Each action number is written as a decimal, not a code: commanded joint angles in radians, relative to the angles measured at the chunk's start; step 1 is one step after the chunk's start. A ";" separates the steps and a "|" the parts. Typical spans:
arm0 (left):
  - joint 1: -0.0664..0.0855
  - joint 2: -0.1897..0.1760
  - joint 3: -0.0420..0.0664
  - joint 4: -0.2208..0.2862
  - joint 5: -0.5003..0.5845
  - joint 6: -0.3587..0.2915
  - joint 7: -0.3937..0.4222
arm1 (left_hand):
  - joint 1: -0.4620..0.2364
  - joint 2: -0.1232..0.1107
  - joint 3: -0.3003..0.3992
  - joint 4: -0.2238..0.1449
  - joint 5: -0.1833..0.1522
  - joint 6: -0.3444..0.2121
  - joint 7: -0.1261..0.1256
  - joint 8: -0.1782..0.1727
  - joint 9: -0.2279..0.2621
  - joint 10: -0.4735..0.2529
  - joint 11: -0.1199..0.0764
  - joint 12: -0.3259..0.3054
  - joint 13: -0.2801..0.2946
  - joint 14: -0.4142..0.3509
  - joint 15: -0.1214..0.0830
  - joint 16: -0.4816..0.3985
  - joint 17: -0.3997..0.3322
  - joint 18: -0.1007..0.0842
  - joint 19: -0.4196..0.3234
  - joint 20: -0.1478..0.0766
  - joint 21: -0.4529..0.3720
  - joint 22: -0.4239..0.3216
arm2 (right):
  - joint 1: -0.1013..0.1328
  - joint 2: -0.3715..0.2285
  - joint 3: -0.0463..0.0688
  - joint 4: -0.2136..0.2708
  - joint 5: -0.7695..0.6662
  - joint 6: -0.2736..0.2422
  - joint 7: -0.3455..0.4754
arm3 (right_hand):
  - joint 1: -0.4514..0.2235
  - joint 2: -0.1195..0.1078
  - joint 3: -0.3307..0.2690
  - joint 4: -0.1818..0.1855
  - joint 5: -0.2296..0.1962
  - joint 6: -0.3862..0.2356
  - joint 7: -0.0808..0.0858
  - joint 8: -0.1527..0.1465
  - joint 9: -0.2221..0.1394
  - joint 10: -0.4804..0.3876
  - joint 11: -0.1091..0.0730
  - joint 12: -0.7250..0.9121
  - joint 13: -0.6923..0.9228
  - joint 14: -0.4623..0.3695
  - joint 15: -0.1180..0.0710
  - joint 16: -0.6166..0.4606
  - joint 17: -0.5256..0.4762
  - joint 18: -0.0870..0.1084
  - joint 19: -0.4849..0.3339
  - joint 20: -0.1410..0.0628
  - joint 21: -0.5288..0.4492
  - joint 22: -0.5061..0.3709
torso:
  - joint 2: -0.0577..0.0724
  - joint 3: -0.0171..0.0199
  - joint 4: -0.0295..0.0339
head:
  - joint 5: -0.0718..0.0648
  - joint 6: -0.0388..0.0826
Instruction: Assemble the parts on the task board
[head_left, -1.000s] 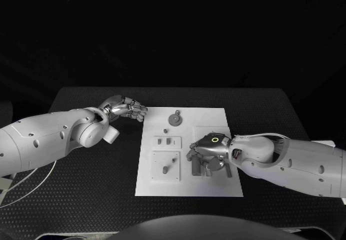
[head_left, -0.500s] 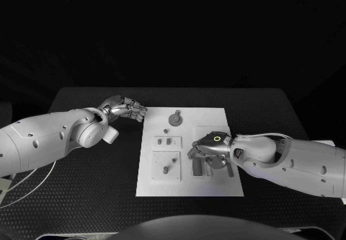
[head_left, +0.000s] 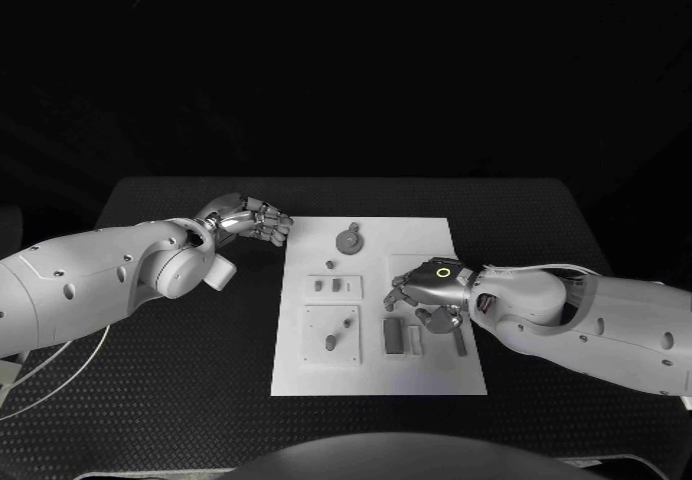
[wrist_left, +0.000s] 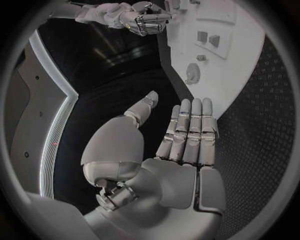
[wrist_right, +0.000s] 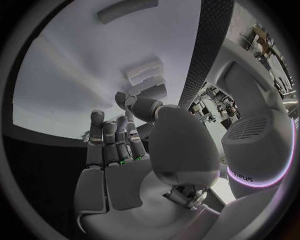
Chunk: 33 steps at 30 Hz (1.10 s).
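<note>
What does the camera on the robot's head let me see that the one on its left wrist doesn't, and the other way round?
Head view alone: the whole task board on the black table, with the flat grey bars near the right robot hand.

Left wrist view alone: the left robot hand's palm side, fingers straight and close together, holding nothing.

Both: the board, the round toothed part, two small square parts, and the right robot hand.

The task board (head_left: 433, 235) lay mid-table (head_left: 173, 400). The left hand (head_left: 254, 218) hung just beside its far left corner; the right hand (head_left: 427, 290) hovered over its right half (above flat parts (head_left: 394, 335)).
</note>
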 joint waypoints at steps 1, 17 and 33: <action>0.000 0.002 0.001 0.002 -0.002 0.011 0.008 | -0.002 -0.007 0.000 0.005 0.001 -0.006 0.000 -0.004 -0.001 -0.007 0.001 0.005 -0.001 -0.004 -0.001 0.001 -0.002 0.020 -0.009 0.000 -0.001 0.001 | 0.014 -0.017 0.000 0.011 0.083 -0.055 -0.003 | -0.013 -0.002 0.005 0.001 -0.006 0.003 0.006 0.007 -0.002 -0.002 0.000 0.007 -0.001 0.006 -0.001 0.007 -0.002 0.000 0.011 -0.003 0.008 0.004 | 0.000 0.0003 -0.0004 | -0.003 0.006; 0.000 0.004 0.001 0.006 -0.002 0.011 0.006 | -0.001 -0.007 0.000 0.005 0.001 -0.006 0.000 -0.004 -0.001 -0.007 0.001 0.005 -0.002 -0.004 -0.001 0.002 -0.002 0.020 -0.009 0.000 -0.001 0.001 | 0.071 -0.150 -0.001 0.051 0.595 0.141 -0.280 | -0.353 -0.034 -0.192 0.236 -0.007 0.205 0.063 0.142 0.057 0.293 -0.116 0.044 -0.039 0.288 -0.119 0.056 -0.040 0.000 0.179 -0.100 0.045 -0.022 | -0.001 -0.0013 -0.0006 | -0.021 0.029; -0.002 0.008 0.000 0.001 -0.002 0.010 0.008 | -0.001 -0.007 0.000 0.006 0.001 -0.005 0.000 -0.003 0.000 -0.006 0.001 0.006 -0.002 -0.004 0.000 0.002 -0.002 0.020 -0.009 0.001 -0.001 0.002 | 0.030 -0.242 -0.001 0.155 0.641 0.148 -0.540 | -0.476 -0.013 -0.218 0.336 -0.008 0.330 0.001 0.183 0.113 0.455 -0.178 0.017 0.023 0.554 -0.194 0.029 0.184 0.000 0.302 -0.177 0.040 -0.050 | -0.005 -0.0002 -0.0083 | -0.028 0.038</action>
